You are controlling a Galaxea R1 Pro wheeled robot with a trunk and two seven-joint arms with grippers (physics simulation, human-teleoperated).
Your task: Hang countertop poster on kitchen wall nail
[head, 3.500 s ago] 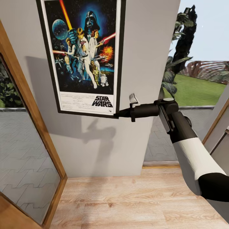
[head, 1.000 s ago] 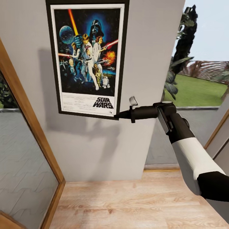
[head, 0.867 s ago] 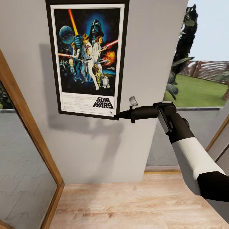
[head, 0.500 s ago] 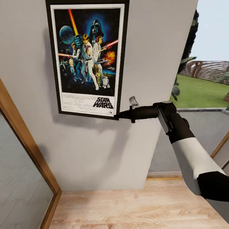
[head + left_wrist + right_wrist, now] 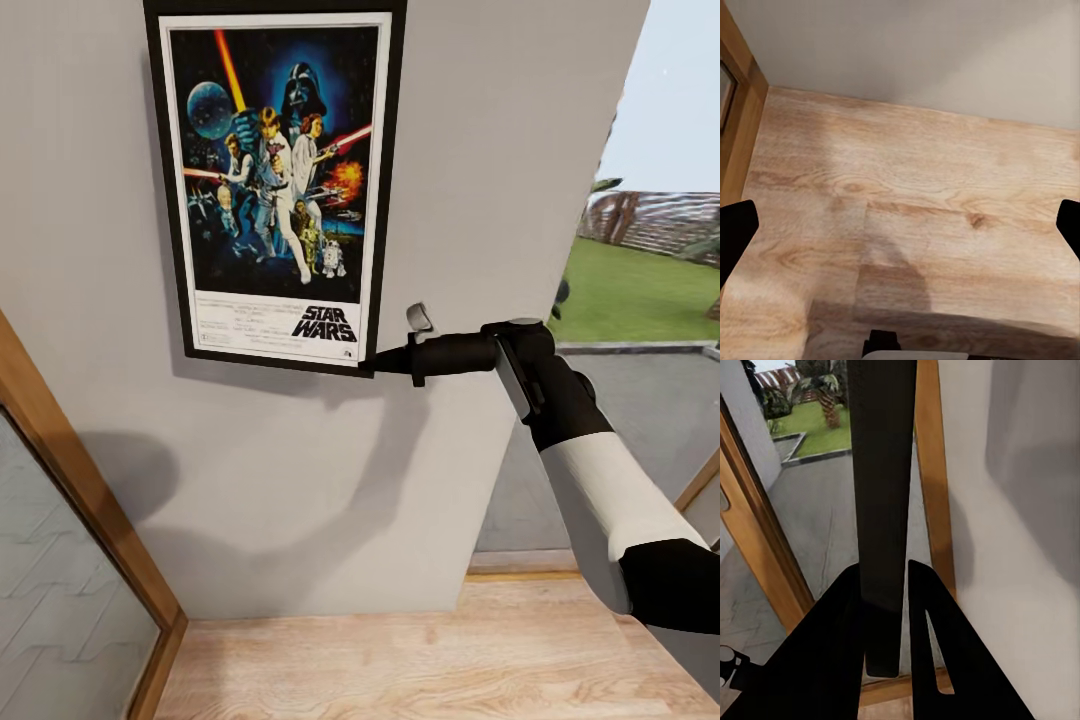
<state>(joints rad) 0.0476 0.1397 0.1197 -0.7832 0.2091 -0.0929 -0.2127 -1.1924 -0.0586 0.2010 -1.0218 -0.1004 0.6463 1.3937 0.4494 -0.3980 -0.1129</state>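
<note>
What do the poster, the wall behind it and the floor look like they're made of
The poster looks like printed paper in a thin black frame, plastic or painted wood; its edge is plain matte black. The wall appears to be smooth painted plaster, flat grey with soft shadows. The floor looks like light wood planks or laminate, with visible grain and knots.

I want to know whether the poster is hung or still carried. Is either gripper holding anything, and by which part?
The right gripper holds the poster by its frame's lower right corner, jaws pinching the edge. The left gripper is open, holding nothing.
</note>
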